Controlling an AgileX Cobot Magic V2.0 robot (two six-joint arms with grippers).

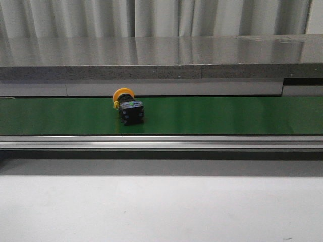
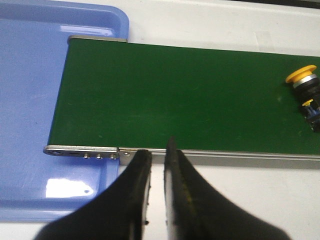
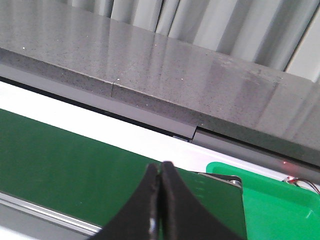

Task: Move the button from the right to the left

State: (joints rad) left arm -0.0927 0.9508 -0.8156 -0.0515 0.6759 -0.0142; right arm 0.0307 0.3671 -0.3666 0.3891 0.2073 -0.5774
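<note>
Button lying on green belt, well apart from left jaws, narrowly parted; right jaws pressed together, empty.

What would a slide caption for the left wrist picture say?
Button lies on the green belt; nearly closed, empty left jaws, blue tray beyond.

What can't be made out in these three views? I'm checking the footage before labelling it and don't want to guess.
- The button: cut off by the picture edge in the left wrist view; absent from the right wrist view; its pale grey mark is too small to read.
- Blue tray: out of frame in the front view; partly covered by the green belt.
- Green bin: cut off by the edge.
- Left gripper and right gripper: not in the front view.
</note>
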